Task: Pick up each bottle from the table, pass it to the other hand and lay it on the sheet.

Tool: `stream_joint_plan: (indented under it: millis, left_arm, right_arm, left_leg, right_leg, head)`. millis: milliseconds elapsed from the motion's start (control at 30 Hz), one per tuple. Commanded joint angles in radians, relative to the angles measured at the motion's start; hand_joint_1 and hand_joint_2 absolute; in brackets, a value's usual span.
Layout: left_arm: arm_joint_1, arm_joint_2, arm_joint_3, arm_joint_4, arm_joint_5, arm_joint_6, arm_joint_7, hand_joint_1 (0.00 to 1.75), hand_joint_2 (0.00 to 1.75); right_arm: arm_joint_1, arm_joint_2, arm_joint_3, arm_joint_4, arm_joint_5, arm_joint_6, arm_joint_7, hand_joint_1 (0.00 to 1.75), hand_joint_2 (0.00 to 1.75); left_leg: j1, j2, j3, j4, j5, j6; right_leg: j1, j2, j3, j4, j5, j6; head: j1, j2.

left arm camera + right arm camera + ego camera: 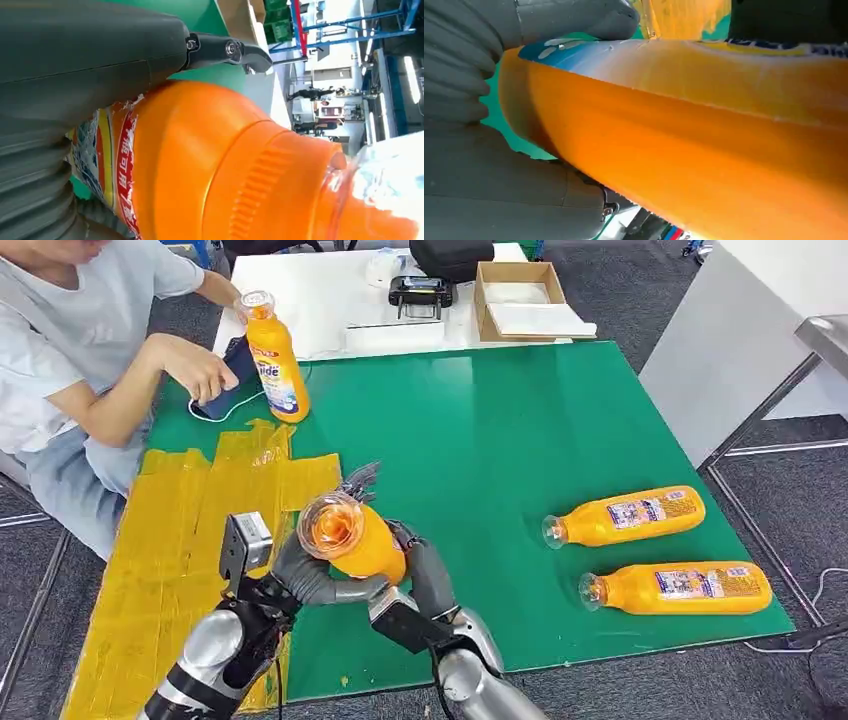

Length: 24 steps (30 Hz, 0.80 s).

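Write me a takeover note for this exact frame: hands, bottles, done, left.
Left hand and right hand both grip the held bottle, mid-handover above the table's near edge.
Yellow sheet: no bottle lies on it yet.
Two lying bottles wait on the green table: upper bottle, lower bottle.
A person holds an upright bottle at the far left corner.
Left: finish the pass, lay it on the sheet, then the others.

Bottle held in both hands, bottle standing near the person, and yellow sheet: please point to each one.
held bottle (372, 548), head view, on its orange shoulder.
standing bottle (277, 365), head view, on its label.
yellow sheet (170, 530), head view, on a bare part.
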Motion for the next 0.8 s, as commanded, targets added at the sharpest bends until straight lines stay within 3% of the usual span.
stream_joint_plan:
  millis: [33,100,133,167,333,800]
  left_arm:
    - [-0.045,-0.009,-0.036,0.034,0.029,-0.001,-0.007,0.00,1.75]
    - [-0.047,-0.015,-0.035,0.036,0.044,-0.001,-0.005,0.00,1.75]
    - [-0.046,-0.018,-0.032,0.039,0.052,0.003,-0.004,1.34,1.75]
    - [-0.046,-0.018,-0.032,0.039,0.052,0.003,-0.004,1.75,1.75]
    - [-0.040,-0.022,-0.024,0.047,0.067,0.014,-0.004,1.75,1.75]
    - [-0.033,-0.024,-0.017,0.051,0.081,0.023,-0.002,1.75,1.75]
  right_arm:
    - [-0.052,-0.018,0.075,0.101,0.014,-0.013,0.008,1.75,1.75]
    - [-0.055,-0.017,0.076,0.106,0.012,-0.011,0.008,1.75,1.75]
    - [-0.056,-0.017,0.077,0.108,0.011,-0.010,0.006,1.75,1.75]
    - [-0.056,-0.017,0.077,0.108,0.011,-0.010,0.006,1.75,1.75]
    - [-0.054,-0.017,0.077,0.112,0.007,-0.013,0.007,1.75,1.75]
    - [-0.052,-0.018,0.076,0.112,-0.001,-0.009,0.007,1.75,1.75]
  left_leg:
    - [0.001,-0.001,0.006,0.001,-0.002,-0.003]
    - [0.001,-0.001,0.005,0.000,-0.002,-0.002]
    - [0.001,-0.001,0.003,0.000,-0.001,-0.002]
    - [0.001,-0.002,0.008,0.001,-0.004,-0.003]
    - [0.001,-0.001,0.002,0.000,0.000,-0.001]
    - [0.001,-0.002,0.008,0.001,-0.004,-0.003]
  right_leg:
    - [0.001,-0.003,0.006,0.000,-0.003,-0.002]
    - [0.001,-0.003,0.006,0.000,-0.002,-0.002]
    - [0.001,-0.002,0.004,0.000,-0.001,-0.001]
    - [0.002,-0.003,0.009,0.001,-0.004,-0.003]
    - [0.001,-0.002,0.002,-0.001,-0.001,-0.001]
    - [0.002,-0.003,0.009,0.000,-0.004,-0.003]
  head:
    - [0.000,0.000]
    - [0.000,0.000]
    - [0.000,0.000]
    - [0.000,0.000]
    - [0.000,0.000]
    - [0.000,0.000]
